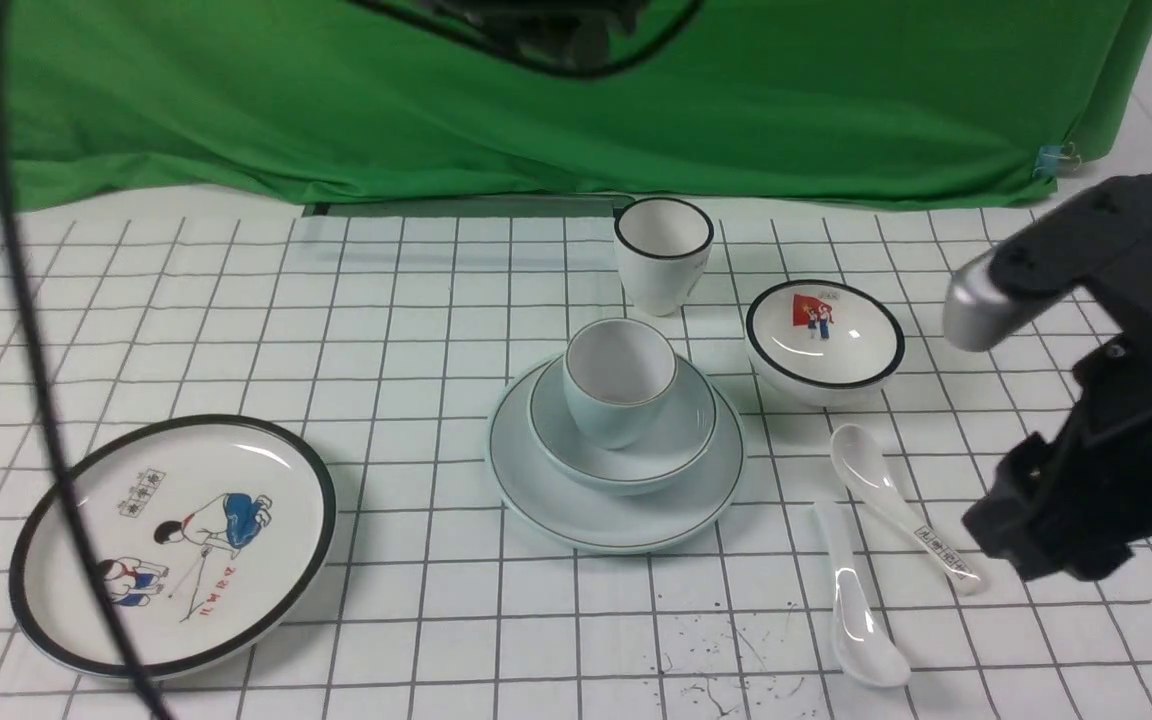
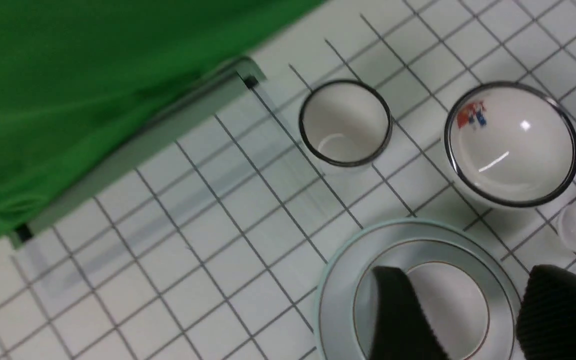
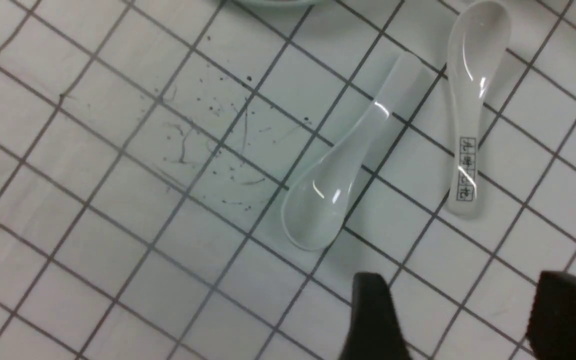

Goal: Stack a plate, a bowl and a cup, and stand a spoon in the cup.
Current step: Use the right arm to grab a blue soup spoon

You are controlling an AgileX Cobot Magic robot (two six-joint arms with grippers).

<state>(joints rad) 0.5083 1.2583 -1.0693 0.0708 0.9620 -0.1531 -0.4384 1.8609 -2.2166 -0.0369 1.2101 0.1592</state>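
The pale blue-green plate (image 1: 556, 500) lies mid-table with the matching bowl (image 1: 681, 440) on it and the squat cup (image 1: 616, 385) upright in the bowl. The plain white spoon (image 1: 851, 600) lies flat to the right front, handle pointing away from me. In the left wrist view my left gripper (image 2: 465, 295) hangs open high over the cup (image 2: 453, 300), touching nothing. My right gripper (image 3: 460, 320) is open over bare table beside the spoon (image 3: 338, 175), holding nothing. The right arm (image 1: 1086, 480) stands at the right edge of the front view.
A spoon with black print (image 1: 901, 510) lies right beside the plain one. A black-rimmed picture bowl (image 1: 824, 340) and a taller black-rimmed cup (image 1: 663, 255) stand behind the stack. A cartoon plate (image 1: 176, 540) sits front left. Green cloth (image 1: 536, 100) hangs behind.
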